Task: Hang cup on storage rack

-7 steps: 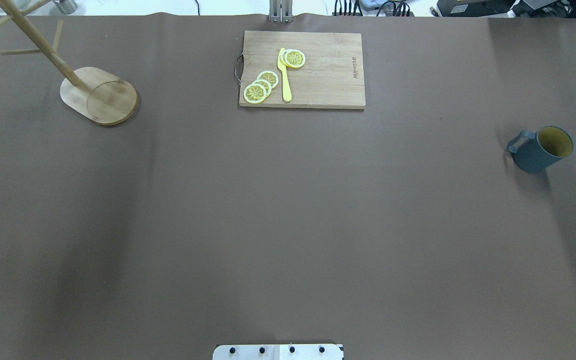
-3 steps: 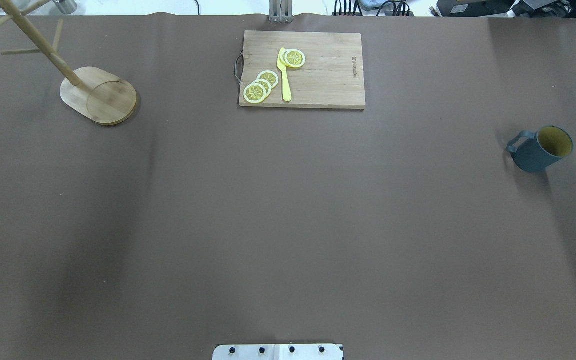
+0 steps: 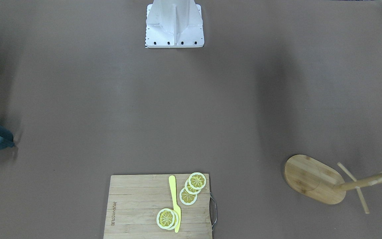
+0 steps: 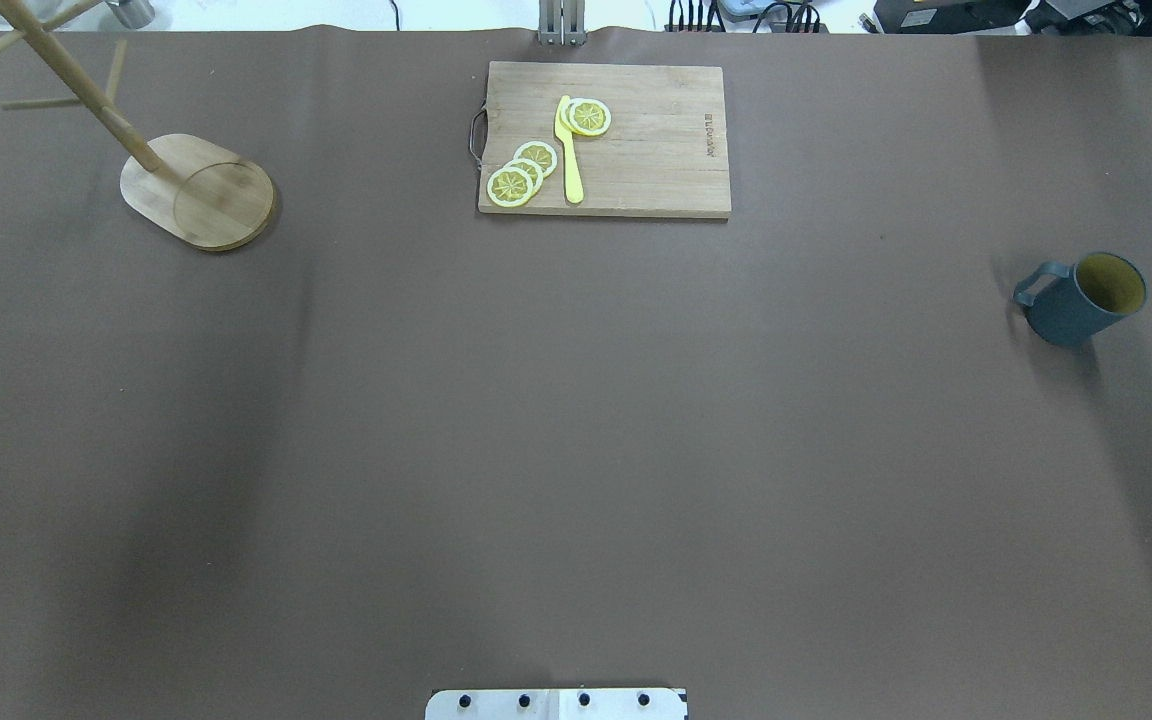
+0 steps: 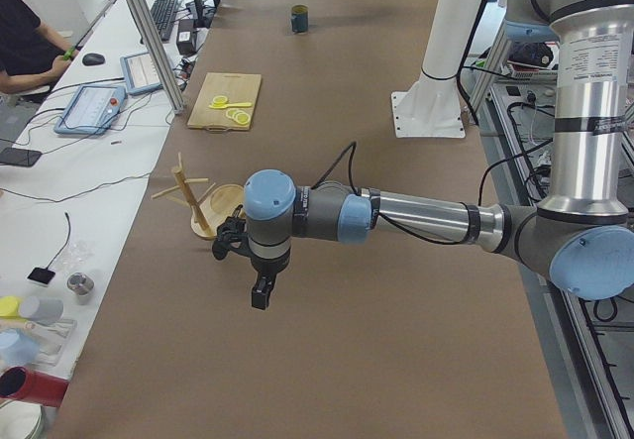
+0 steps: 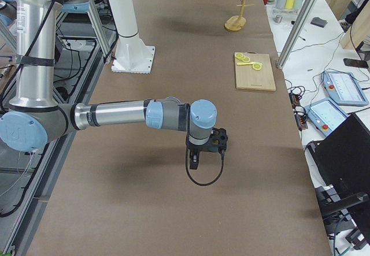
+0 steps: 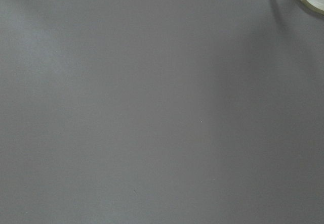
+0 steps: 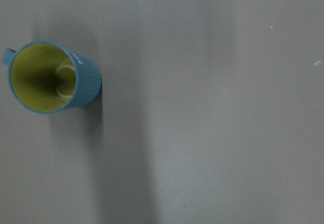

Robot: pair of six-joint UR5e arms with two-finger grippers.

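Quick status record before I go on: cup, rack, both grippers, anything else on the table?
cup: upright on table, robot's right side, not held
rack: far left, no cup on its pegs
left gripper: above bare table near rack; open or shut unclear
right gripper: above table, cup in its camera's view; open or shut unclear
other: board with lemon slices and knife, far middle

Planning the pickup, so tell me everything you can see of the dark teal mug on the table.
The dark teal-blue mug has a mustard-yellow inside and looks like matte ceramic or plastic. It stands upright and empty on the brown table cover, far to the robot's right. Its loop handle points toward the table's middle. Only the table cover touches it.
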